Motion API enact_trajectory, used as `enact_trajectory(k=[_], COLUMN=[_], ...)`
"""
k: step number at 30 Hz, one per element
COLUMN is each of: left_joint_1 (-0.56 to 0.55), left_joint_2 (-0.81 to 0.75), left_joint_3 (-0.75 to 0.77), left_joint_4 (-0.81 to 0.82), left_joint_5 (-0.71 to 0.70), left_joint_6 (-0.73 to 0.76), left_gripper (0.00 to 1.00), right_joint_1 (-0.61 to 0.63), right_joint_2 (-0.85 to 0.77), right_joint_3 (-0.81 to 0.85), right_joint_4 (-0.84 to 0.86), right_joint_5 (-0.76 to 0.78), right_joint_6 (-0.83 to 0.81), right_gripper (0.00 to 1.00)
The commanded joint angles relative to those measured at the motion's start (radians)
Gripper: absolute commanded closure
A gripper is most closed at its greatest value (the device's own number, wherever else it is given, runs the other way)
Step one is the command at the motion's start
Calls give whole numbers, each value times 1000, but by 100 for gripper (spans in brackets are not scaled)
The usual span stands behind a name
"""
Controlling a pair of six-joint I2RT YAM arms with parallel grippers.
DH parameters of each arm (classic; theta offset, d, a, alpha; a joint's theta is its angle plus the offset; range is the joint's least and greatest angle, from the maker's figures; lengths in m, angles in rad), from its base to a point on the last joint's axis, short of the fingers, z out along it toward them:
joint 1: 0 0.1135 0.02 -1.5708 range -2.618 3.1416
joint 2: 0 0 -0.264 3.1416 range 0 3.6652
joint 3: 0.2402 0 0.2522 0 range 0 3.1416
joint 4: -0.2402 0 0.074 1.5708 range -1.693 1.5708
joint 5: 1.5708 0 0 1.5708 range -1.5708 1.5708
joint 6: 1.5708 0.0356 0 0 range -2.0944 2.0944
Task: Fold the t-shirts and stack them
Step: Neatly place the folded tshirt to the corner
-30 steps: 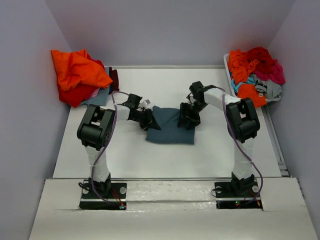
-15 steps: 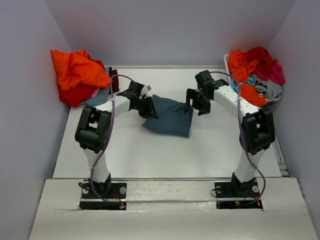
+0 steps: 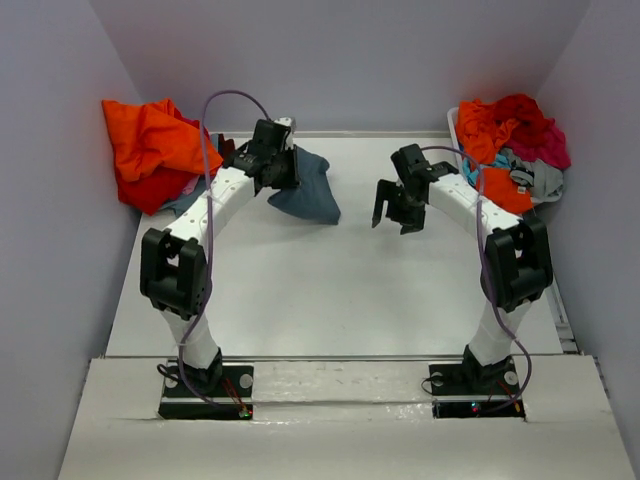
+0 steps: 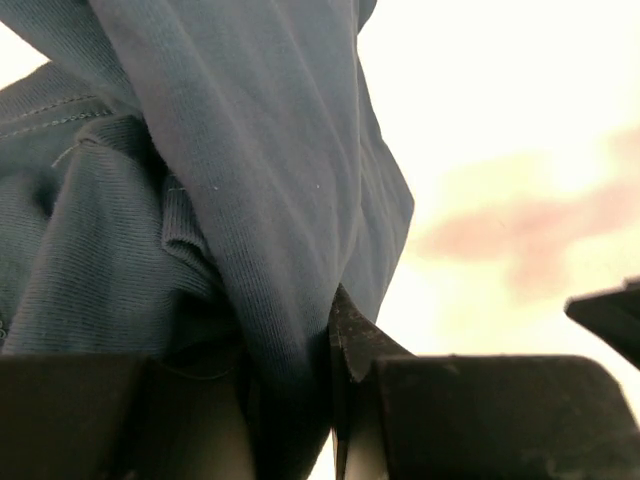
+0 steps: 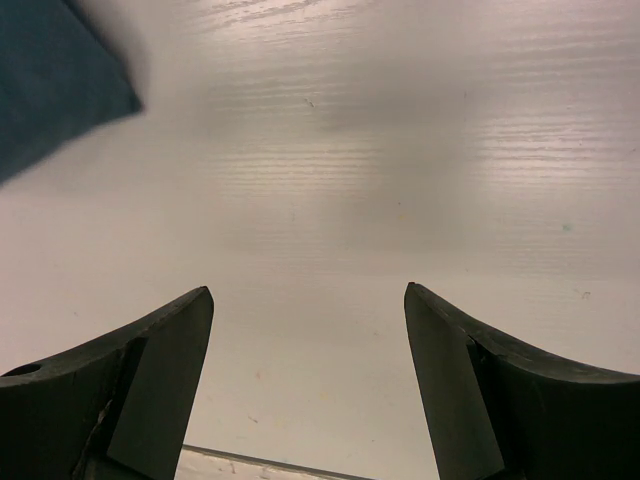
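A folded slate-blue t-shirt (image 3: 308,192) hangs from my left gripper (image 3: 284,168), lifted off the table at the back left. Up close in the left wrist view its ribbed cloth (image 4: 230,200) is pinched between the black jaws, and the left gripper (image 4: 300,350) is shut on it. My right gripper (image 3: 392,212) stands open over the bare table at the right of centre, holding nothing. In the right wrist view its fingertips (image 5: 200,300) are wide apart above the white tabletop, and a corner of the blue shirt (image 5: 50,90) shows at upper left.
A heap of orange, red and grey shirts (image 3: 155,150) lies at the back left corner. A white basket (image 3: 456,135) at the back right holds several more shirts (image 3: 510,140) in orange, red, magenta, teal and grey. White walls close in the table.
My left gripper has lifted the blue shirt off the table's centre and carried it back and left. My right gripper let go of the shirt, opened wide and drew back to the right.
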Motion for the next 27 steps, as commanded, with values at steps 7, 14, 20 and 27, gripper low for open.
enact_trajectory(k=[7, 14, 20, 27], left_joint_1=[0, 65, 151, 217], left_joint_2=[-35, 11, 118, 206], left_joint_3=[285, 438, 620, 747], left_joint_4=[-85, -94, -129, -90], left_joint_5=[-480, -580, -556, -511], left_joint_6=[120, 117, 120, 97], left_gripper=[94, 95, 95, 95], right_joint_1=[0, 0, 0, 0], right_joint_2=[-66, -89, -96, -96], right_joint_3=[-11, -54, -77, -74], right_joint_4=[-7, -8, -15, -27], right_joint_5=[34, 28, 24, 36], right_joint_6=[1, 8, 1, 1], right_gripper=[17, 17, 17, 17])
